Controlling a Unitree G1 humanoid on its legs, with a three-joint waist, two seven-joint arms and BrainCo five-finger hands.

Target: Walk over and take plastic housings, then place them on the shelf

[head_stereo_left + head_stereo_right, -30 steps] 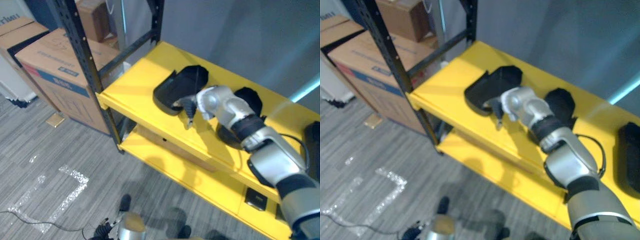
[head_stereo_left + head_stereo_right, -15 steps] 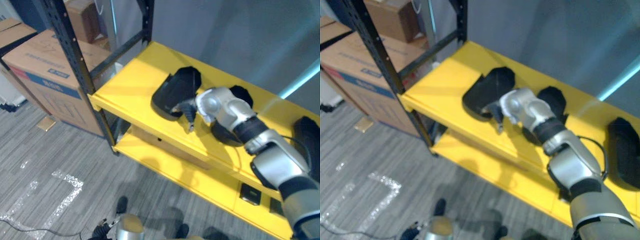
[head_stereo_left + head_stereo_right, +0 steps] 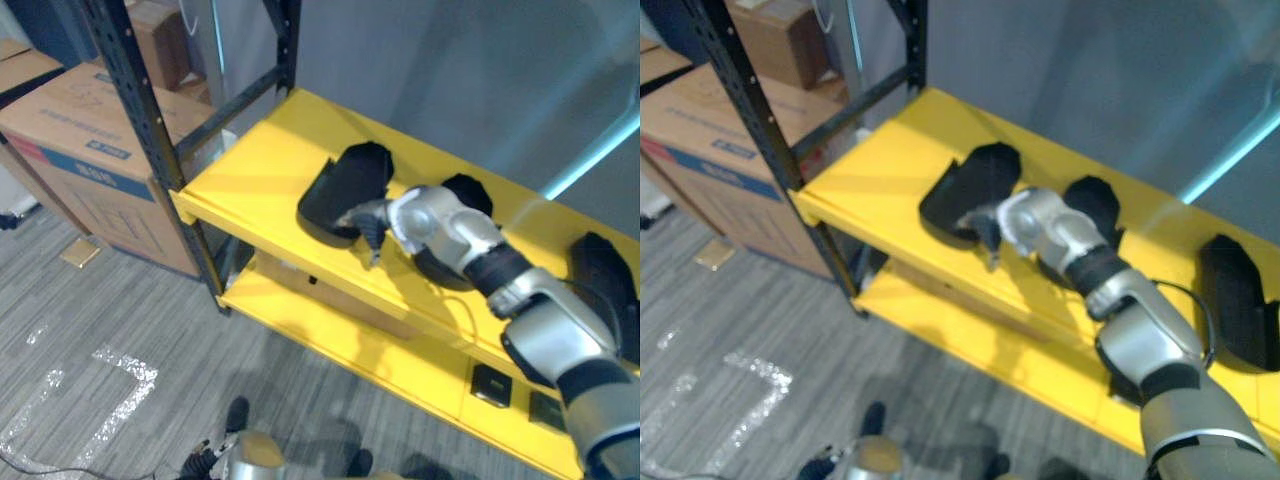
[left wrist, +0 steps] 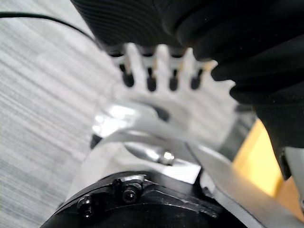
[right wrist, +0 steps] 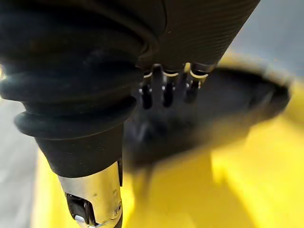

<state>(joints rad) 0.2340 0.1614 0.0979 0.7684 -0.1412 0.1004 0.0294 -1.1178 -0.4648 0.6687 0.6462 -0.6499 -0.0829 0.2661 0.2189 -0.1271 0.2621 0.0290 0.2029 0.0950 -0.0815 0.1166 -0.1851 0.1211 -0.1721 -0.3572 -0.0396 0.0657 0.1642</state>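
Observation:
A black plastic housing (image 3: pixel 342 186) lies on the yellow shelf (image 3: pixel 250 170). My right hand (image 3: pixel 371 220) is at its near right edge, fingers relaxed and hanging down over the shelf's front, nothing clasped in them. In the right wrist view the housing (image 5: pixel 223 99) lies just past the fingers (image 5: pixel 166 92), with the thumb (image 5: pixel 95 199) apart from them. A second housing (image 3: pixel 462 196) sits behind my right forearm and a third (image 3: pixel 602 282) lies at the shelf's right end. My left hand (image 4: pixel 159 78) hangs down over the grey floor and holds nothing.
A black upright post (image 3: pixel 145 120) carries the shelf's left corner. Cardboard boxes (image 3: pixel 85 150) stand left of the rack. A lower yellow shelf (image 3: pixel 340 335) holds two small dark parts (image 3: pixel 490 383). Tape marks (image 3: pixel 100 385) lie on the carpet.
The camera has shifted, bringing the third housing further into view at the right. My right hand has stayed at the first housing's edge.

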